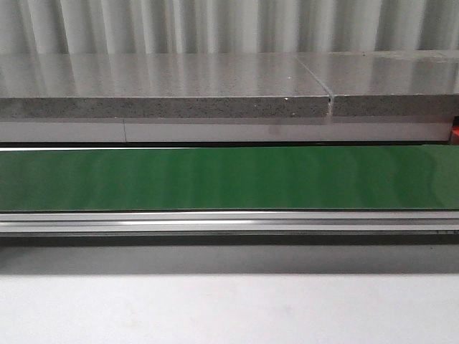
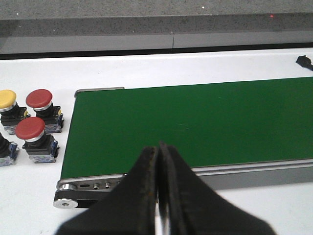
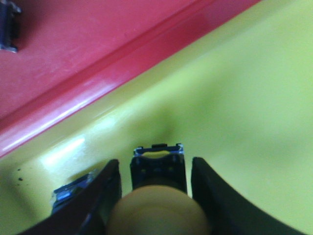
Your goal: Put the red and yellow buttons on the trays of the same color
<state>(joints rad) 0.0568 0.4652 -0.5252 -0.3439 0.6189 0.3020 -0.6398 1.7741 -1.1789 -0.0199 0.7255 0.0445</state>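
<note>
Right wrist alone shows yellow button [image 3: 159,208] between hand [image 3: 155,196] fingers, over yellow tray [image 3: 244,112].

You have no text, label, brand, number or sign to read in any view; nothing near either gripper's fingers carries legible print.

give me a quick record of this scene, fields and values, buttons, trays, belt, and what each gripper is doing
belt: green conveyor belt, nothing on it
waiting buttons: two red buttons and one yellow button beside the belt's end
left gripper: shut, holding nothing, above the belt's edge
right gripper: fingers either side of a yellow-capped button over the yellow tray
red tray: borders the yellow tray
</note>
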